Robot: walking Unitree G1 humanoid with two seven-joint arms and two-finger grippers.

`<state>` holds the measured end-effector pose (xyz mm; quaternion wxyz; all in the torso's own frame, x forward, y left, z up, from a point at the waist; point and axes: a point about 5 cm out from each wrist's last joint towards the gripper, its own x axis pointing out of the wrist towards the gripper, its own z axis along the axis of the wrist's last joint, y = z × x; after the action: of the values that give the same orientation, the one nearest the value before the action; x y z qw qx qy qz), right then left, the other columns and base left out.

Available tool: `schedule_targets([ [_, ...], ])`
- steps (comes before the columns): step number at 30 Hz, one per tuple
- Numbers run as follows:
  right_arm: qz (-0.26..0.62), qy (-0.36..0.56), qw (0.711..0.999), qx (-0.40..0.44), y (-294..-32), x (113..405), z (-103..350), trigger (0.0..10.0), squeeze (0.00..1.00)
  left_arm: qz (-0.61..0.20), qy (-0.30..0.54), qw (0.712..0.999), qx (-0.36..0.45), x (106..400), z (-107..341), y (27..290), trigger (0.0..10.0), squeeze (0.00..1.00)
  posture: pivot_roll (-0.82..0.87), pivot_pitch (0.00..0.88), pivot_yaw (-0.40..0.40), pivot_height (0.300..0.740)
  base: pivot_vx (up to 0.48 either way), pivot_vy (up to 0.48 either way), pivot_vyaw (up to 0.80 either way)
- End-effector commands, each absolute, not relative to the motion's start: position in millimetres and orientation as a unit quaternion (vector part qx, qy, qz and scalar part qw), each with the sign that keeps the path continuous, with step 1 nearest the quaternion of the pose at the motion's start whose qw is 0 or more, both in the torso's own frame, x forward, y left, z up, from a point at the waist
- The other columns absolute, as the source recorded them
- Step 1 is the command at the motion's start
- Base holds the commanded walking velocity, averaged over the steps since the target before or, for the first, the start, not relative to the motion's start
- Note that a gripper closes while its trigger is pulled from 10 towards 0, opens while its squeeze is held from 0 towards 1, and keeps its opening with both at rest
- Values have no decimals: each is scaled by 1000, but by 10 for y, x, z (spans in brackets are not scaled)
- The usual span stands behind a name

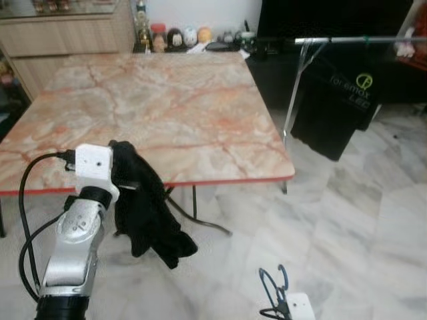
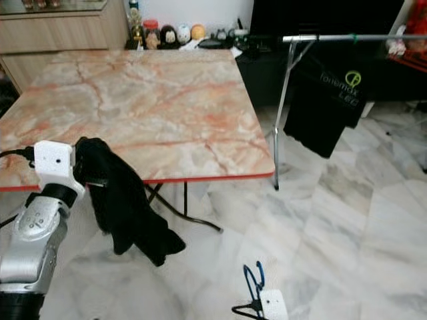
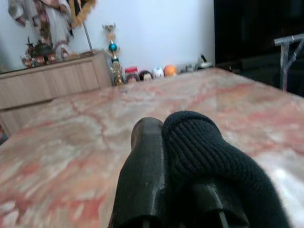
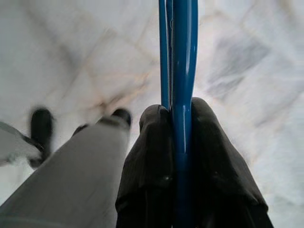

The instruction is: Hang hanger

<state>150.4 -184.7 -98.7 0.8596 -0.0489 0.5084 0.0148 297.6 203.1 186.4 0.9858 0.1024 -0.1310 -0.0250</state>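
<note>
Blue hanger in one gripper, black cloth in the other

Blue is the hanger [image 4: 180, 71] we hold in our right gripper [image 4: 183, 156], fingers pressed tight on its thin bar, at table height over the floor, well away from the marble table [image 1: 167, 100]. Our left gripper [image 3: 175, 161] pinches a black garment [image 1: 143, 207] at the table's near edge. We think we keep both lifted to carry them to the clothes rail [image 1: 360, 41] beyond the table's far corner
</note>
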Motion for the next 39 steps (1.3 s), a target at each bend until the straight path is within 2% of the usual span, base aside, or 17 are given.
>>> schedule_targets([
  [1, 31, 504, 862, -49, -1756, 1530, -985, 10000, 0, -22, -148, 983, 107, 2987, 1991, 2070, 10000, 0, 21, 0, -37, 740, 326, 0, 0],
  [10, 36, 504, 861, -53, -1740, 1531, -986, 10000, 0, -37, -165, 980, 104, 3111, 2116, 1971, 10000, 0, 18, 0, -40, 740, 331, 0, 0],
  [16, 38, 505, 861, -55, -1735, 1532, -987, 10000, 0, -51, -184, 975, 113, 3282, 2320, 1923, 10000, 0, 24, 0, -45, 740, 332, 0, 0],
  [24, 43, 504, 861, -60, -1732, 1543, -982, 10000, 0, -58, -237, 961, 129, 3579, 2816, 1888, 10000, 0, 33, 0, -46, 740, 330, 0, 0],
  [39, 52, 502, 861, -63, -1666, 1558, -982, 10000, 0, -56, -287, 948, 123, 3787, 3260, 1816, 10000, 0, 39, 0, -46, 740, 332, 0, 0],
])
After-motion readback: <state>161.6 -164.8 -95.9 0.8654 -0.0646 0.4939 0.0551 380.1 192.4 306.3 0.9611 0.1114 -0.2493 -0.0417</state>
